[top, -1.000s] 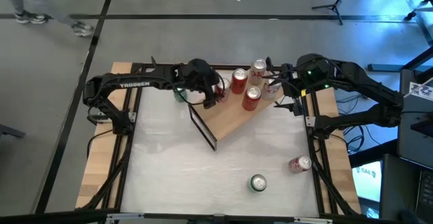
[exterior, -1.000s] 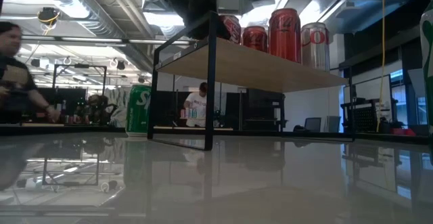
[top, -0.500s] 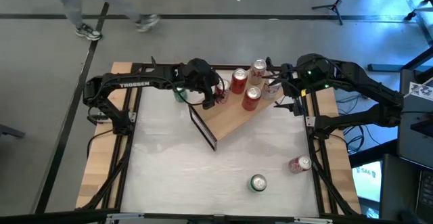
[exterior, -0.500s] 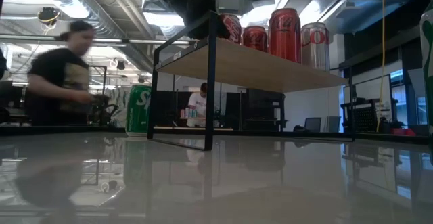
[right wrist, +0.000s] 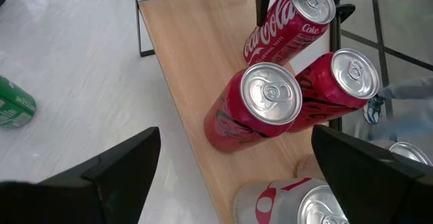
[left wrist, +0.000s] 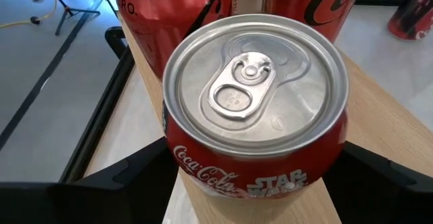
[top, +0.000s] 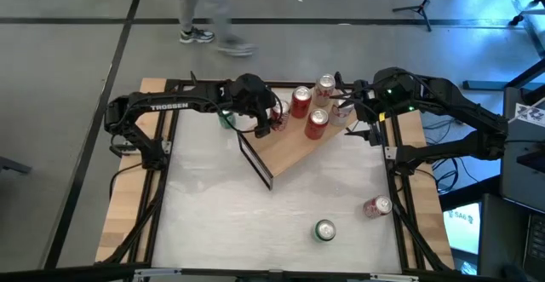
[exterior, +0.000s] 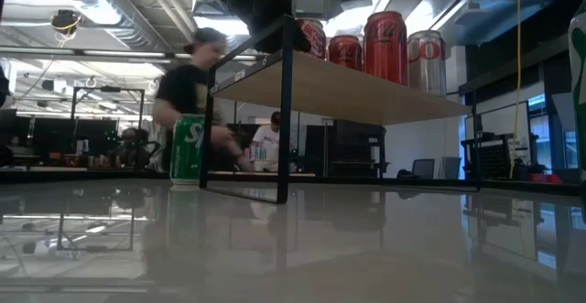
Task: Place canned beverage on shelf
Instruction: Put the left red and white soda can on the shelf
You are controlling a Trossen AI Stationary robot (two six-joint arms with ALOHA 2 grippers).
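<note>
Shelf [top: 294, 150] stands at the table's far side with five cans upright on it. Left gripper [top: 266, 122] sits at its left end around a red Coke can [left wrist: 254, 112] that rests on the plank — fingers spread either side, seemingly let go rather than squeezing. Right gripper [top: 362, 112] waits at the shelf's right end, fingers wide, empty.

Left to do, by my reckoning: green can [top: 324, 230], fallen red can [top: 377, 206], Sprite can [exterior: 189, 148] behind the shelf — all on the tabletop. Finger-to-can contact is hard to make out.
</note>
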